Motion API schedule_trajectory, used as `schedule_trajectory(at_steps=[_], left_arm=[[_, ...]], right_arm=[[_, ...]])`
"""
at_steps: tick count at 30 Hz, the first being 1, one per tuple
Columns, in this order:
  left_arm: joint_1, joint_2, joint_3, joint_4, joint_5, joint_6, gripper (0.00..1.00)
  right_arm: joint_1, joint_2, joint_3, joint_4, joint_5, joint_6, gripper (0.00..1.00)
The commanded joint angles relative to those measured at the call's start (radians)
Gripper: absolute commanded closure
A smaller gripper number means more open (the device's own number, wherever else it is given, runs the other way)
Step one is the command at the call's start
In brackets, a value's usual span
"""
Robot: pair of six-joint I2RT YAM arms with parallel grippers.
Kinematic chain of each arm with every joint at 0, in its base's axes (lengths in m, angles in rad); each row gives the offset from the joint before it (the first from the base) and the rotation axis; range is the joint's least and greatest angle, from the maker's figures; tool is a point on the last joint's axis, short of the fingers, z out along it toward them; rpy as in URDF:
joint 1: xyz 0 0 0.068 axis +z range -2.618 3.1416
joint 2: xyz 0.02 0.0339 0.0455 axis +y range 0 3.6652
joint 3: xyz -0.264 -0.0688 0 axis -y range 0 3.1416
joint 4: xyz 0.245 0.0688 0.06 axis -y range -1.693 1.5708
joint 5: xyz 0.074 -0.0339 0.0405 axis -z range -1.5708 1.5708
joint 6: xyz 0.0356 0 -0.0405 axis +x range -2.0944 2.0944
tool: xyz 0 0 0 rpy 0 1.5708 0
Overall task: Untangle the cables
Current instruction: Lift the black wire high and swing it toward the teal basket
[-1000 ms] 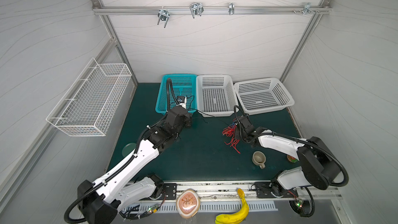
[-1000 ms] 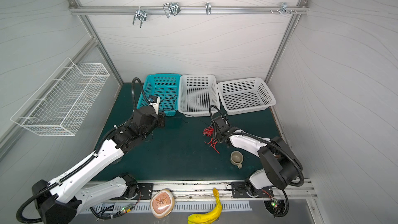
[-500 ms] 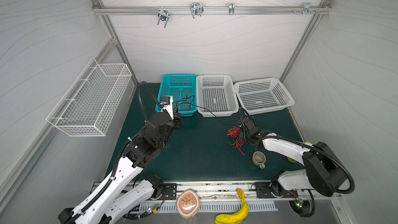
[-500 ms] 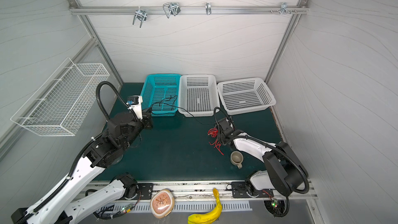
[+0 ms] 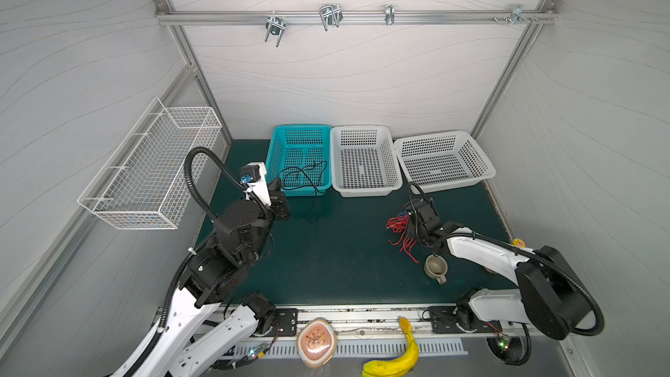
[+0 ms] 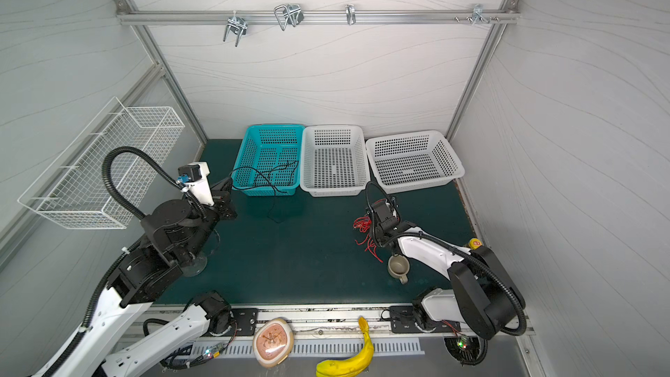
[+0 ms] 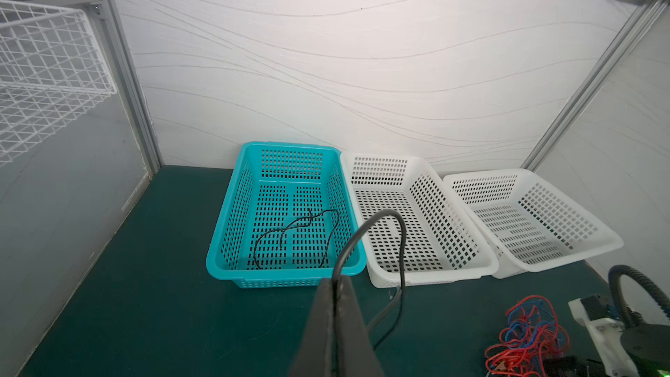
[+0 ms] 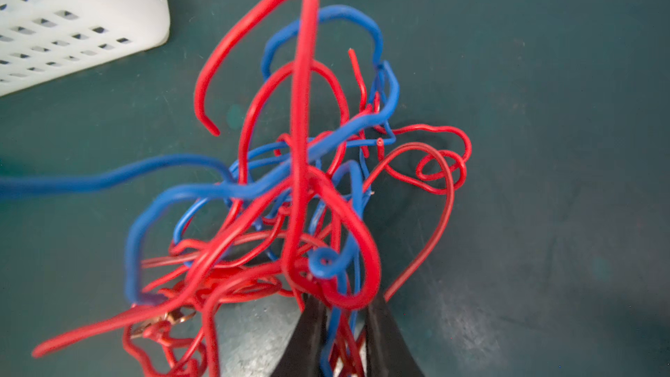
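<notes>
The left tool (image 7: 335, 281) is clamping a black cable (image 7: 393, 233) near the teal basket (image 7: 232, 273), while the right tool (image 8: 340, 306), fingers slightly apart, is gripping the red-and-blue cables (image 8: 301, 190) on the table's right side.

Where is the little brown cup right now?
In both top views the cup sits on the green mat's right side, just in front of the red and blue cables, beside the right arm.
</notes>
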Motion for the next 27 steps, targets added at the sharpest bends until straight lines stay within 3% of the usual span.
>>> schedule_trajectory(at_steps=[1,15,21,27], left_arm=[[0.002,0.001,0.075,0.019,0.019,0.013,1.0],[0.022,0.282,0.316,0.041,-0.102,0.101,1.0],[0.157,0.42,0.465,0.049,0.06,0.069,1.0],[0.256,0.562,0.612,0.06,0.153,0.077,1.0]], right_arm=[[-0.006,-0.005,-0.011,0.024,-0.008,0.001,0.78],[-0.004,0.044,0.003,0.105,-0.104,-0.052,0.59],[-0.004,0.05,-0.003,0.104,-0.106,-0.043,0.58],[0.0,0.07,0.011,0.099,-0.121,-0.039,0.58]])
